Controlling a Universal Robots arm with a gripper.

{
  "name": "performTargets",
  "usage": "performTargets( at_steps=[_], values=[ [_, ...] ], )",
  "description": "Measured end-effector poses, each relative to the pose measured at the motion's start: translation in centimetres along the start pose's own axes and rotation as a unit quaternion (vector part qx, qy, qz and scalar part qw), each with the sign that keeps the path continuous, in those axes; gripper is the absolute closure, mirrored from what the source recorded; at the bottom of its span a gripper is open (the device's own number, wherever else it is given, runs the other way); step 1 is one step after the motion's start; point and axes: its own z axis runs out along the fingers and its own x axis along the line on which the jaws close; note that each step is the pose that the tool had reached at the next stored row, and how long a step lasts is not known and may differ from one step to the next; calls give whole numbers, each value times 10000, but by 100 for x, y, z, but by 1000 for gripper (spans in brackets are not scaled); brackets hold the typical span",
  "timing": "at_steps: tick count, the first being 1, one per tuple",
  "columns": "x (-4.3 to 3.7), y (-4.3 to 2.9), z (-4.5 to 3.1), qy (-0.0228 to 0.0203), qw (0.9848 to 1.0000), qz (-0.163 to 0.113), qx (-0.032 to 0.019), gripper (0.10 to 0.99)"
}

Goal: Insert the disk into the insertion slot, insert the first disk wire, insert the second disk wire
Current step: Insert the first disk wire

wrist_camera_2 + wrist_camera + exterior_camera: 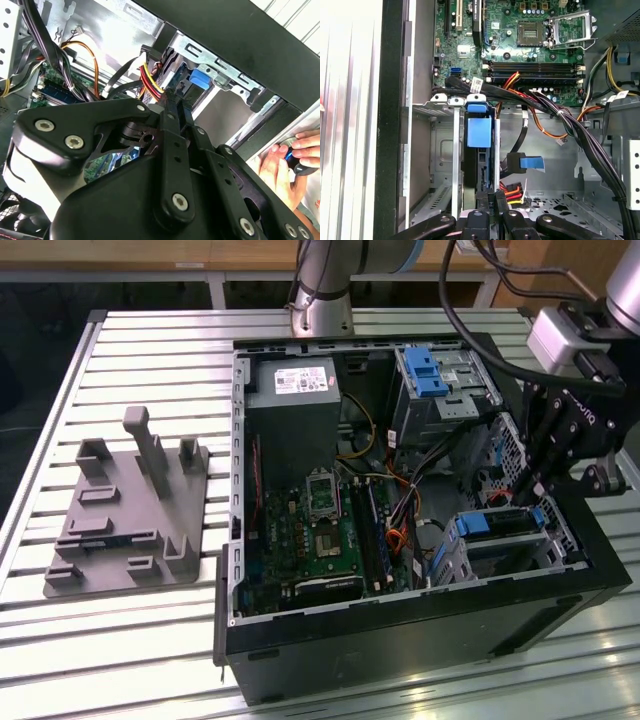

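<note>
The gripper (492,196) was pinched shut on the red-and-yellow disk wire (513,190) at its plug end, apparently to line it up with the disk (479,132) just ahead, already seated in the insertion slot (441,150).

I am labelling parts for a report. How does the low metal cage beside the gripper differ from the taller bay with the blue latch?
The low cage holds a disk in a blue frame; the taller bay carries a blue latch on top. The gripper hangs at the low cage; the taller bay stands apart from it, near the power supply. Both are grey metal inside the computer case.
</note>
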Motion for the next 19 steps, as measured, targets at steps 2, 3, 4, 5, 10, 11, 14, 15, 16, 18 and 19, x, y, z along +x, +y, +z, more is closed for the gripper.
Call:
performTargets(
  at_steps=[2,3,4,5,10,11,14,15,16,18,19],
  values=[
    [4,0,5,0,10000,0,0,914],
    [5,1,7,0,10000,0,0,914],
    [7,1,10,1,10000,0,0,914],
    [8,1,13,1,10000,0,0,914],
    [13,1,31,0,10000,0,0,914],
    [13,1,36,0,10000,0,0,914],
    [14,0,50,1,10000,0,0,914],
    [14,0,56,0,10000,0,0,914],
    [14,-1,60,1,10000,0,0,914],
    [14,-1,69,1,10000,0,0,914],
    [14,-1,73,1,10000,0,0,914]
  ],
)
